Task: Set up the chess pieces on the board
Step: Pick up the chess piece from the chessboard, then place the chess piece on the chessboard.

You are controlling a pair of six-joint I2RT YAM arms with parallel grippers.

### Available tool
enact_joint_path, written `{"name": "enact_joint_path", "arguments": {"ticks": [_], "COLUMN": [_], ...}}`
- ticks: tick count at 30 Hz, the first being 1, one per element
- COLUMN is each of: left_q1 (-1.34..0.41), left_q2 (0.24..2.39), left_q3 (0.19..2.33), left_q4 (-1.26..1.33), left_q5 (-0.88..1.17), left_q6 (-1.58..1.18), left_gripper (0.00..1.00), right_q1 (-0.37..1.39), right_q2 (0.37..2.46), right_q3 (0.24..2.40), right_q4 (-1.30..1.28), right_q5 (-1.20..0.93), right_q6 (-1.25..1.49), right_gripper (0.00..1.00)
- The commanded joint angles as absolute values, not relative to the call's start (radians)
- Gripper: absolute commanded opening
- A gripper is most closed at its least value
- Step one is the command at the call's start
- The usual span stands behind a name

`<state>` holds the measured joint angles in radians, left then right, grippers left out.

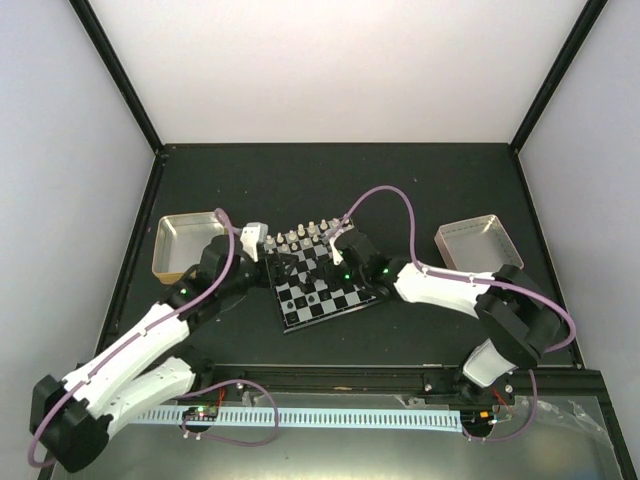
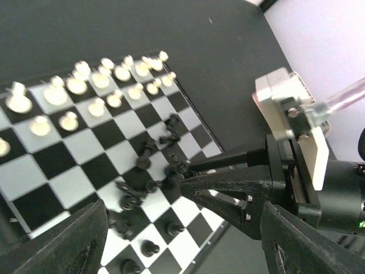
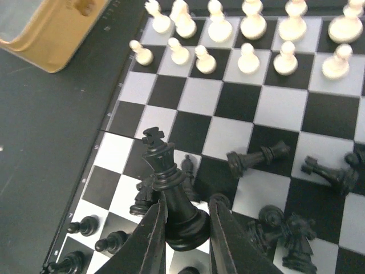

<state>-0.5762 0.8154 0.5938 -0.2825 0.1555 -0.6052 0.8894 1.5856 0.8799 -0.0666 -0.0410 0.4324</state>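
Note:
The board (image 1: 331, 319) lies at the table's middle, with white chess pieces (image 1: 305, 236) standing in its far rows. My right gripper (image 3: 188, 214) is shut on a black king (image 3: 171, 188), held upright over the board (image 3: 194, 94) above other black pieces. Several black pieces (image 3: 256, 160) (image 3: 328, 171) lie toppled near it, and black pawns (image 3: 85, 225) stand at the near-left corner. My left gripper (image 2: 185, 228) hangs open over the board's black side (image 2: 57, 160) with nothing between its fingers. In that view the right gripper's fingers (image 2: 228, 191) reach in among fallen black pieces (image 2: 145, 157).
A shallow metal tray (image 1: 185, 245) sits left of the board and another (image 1: 478, 243) to the right. The left tray's rim (image 3: 51, 40) shows at the right wrist view's top left. Both arms meet over the board, close together.

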Motion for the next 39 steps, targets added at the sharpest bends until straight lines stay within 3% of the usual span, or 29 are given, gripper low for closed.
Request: {"name": "enact_joint_path", "arguments": {"ticks": [1,9,13,26,33,39], "left_q1": [-0.567,-0.549,-0.543,-0.511,-0.511,-0.511], "left_q2": [0.918,1.159,1.178,1.195,1.196,1.189], "left_q3": [0.621,0.732,0.730,0.697,0.710,0.706], "left_q4": [-0.175,-0.194,-0.165,-0.092,-0.099,-0.129], "left_q5": [0.314,0.506,0.521,0.521,0.592,0.642], "left_q6": [-0.672,-0.655,-0.671,-0.744,-0.718,-0.689], "left_gripper": [0.74,0.61,0.53,0.44,0.20,0.07], "right_q1": [0.879,0.879,0.879,0.878,0.879,0.879], "right_q2": [1.521,1.481,1.474,1.448,1.435,1.438], "right_q3": [0.832,0.768,0.748,0.699,0.699,0.707], "right_q4": [0.136,0.239,0.261,0.330,0.315,0.302], "right_q5": [-0.133,-0.207,-0.220,-0.240,-0.236,-0.203], "right_q6": [0.314,0.197,0.175,0.163,0.168,0.207], "right_gripper": [0.09,0.09,0.09,0.09,0.09,0.14]}}
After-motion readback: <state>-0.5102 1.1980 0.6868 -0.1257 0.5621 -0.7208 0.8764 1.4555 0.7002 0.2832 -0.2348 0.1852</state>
